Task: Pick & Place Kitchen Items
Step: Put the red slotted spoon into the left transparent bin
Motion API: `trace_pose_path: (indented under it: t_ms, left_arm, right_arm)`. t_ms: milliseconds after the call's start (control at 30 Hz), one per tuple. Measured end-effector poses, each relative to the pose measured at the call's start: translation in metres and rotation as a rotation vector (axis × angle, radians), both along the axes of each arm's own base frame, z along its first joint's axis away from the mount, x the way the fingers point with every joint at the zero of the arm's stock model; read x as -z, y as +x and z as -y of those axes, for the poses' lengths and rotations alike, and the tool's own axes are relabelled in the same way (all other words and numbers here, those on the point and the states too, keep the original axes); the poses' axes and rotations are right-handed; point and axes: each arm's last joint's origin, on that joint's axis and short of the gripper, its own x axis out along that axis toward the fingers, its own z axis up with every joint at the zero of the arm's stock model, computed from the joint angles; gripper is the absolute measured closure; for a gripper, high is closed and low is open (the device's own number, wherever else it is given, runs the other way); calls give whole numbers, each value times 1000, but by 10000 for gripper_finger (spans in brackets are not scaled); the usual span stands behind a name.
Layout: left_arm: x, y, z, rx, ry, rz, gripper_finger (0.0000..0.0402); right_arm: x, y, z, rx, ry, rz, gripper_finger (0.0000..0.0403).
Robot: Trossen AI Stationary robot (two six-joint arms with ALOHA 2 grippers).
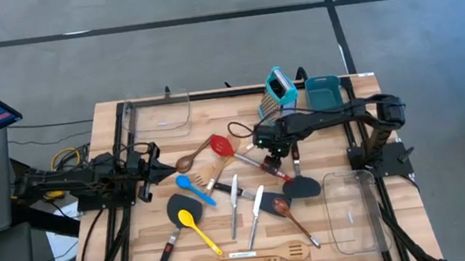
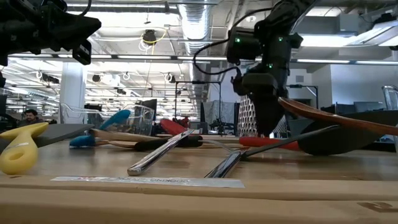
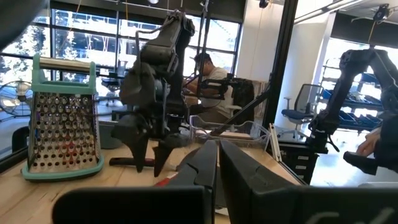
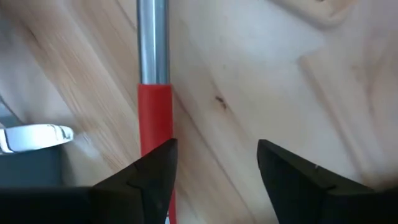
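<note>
Right gripper [image 4: 214, 165]: my jaws stand apart, low over the table [image 1: 332, 229], holding nothing.
Red-handled tool [image 4: 153, 118]: lies flat on the wood, its handle just beside one of my fingers, not between them.
Left gripper [image 3: 217, 168]: my jaws are together, waiting at the table's left edge.
Grater [image 1: 279, 90]: upright near the back, beside the teal bin [image 1: 323, 92].
Other utensils [image 1: 224, 206]: scattered mid-table.

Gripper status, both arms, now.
Left gripper: shut, holding nothing, waiting at the table's left edge.
Right gripper: open, down at the tabletop beside a red-handled utensil, not gripping it.
</note>
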Motion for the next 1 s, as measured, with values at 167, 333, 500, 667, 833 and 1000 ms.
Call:
trace_pose_path:
  t_ms: [167,333,500,667,833,1000]
  left_arm:
    - [0,0,0,0,0,0,394]
    - [0,0,0,0,0,0,394]
    - [0,0,0,0,0,-1,394]
    - [0,0,0,0,0,-2,394]
    - [0,0,0,0,0,-2,394]
    - [0,0,0,0,0,-2,394]
  right_arm:
    - [-12,-2,5,12,7,51,198]
    - [-14,6,-2,-36,71,145,204]
    - [-15,17,-12,-80,60,231,209]
    - [-15,17,-15,-73,2,221,206]
    - [-15,17,-15,-92,-24,214,200]
    - [-15,17,-15,-109,-31,214,195]
